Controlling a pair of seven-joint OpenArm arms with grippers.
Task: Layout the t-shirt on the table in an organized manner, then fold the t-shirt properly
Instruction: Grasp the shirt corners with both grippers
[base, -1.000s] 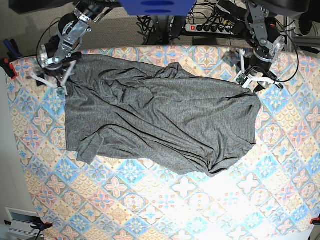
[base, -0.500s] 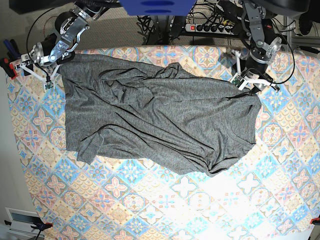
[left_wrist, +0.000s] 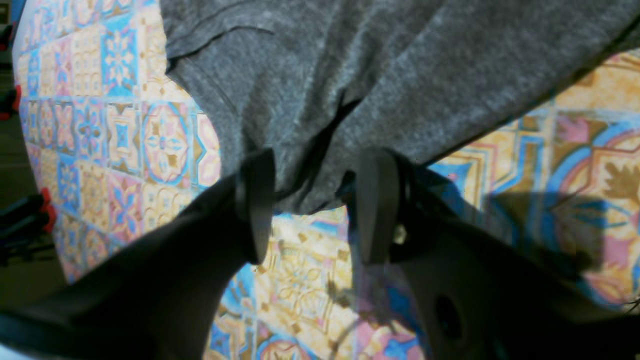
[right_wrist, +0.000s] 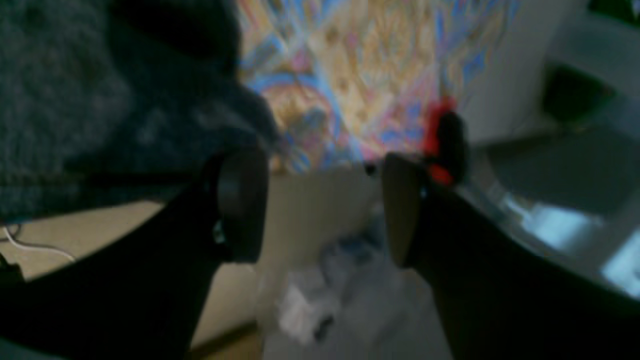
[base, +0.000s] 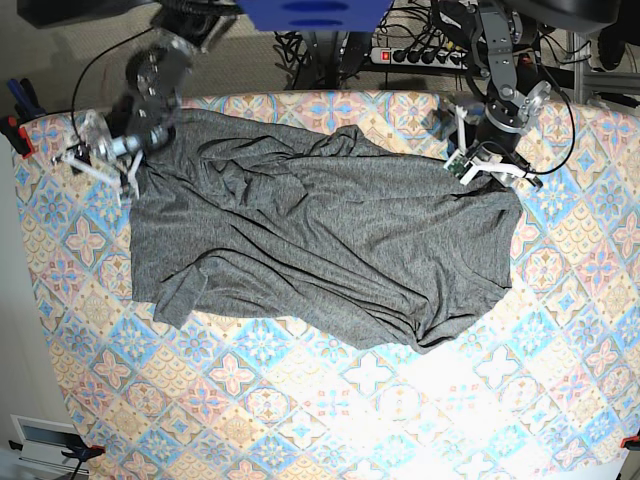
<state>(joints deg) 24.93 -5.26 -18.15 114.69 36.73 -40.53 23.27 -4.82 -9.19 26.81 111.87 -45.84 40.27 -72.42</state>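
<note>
Evidently, the greatest risk was judged to lie with the table (base: 330, 420) covering: a gripper lowered too deep at the far edge could have caught the patterned cloth together with the garment, and both would then have been dragged. A second risk was seen in the t-shirt (base: 320, 240) itself. It was spread across the far half of the table, nearer the far edge than the near one, its body creased in long diagonal folds, one sleeve doubled under toward the near left of the base view, and its near hem bunched. If only one corner were pulled, the creases would likely have been tightened rather than flattened. The thin jersey was judged apt to slip from a shallow pinch.

The left gripper (left_wrist: 312, 205) was seen at the shirt's far right corner in the base view, its jaws held apart with a fold of grey fabric lying between them; no pinch could be confirmed. The right gripper (right_wrist: 320, 200) was seen spread wide and empty by the shirt's far left corner, near the table's edge, with only blurred fabric beside one finger (right_wrist: 240, 200).
</note>
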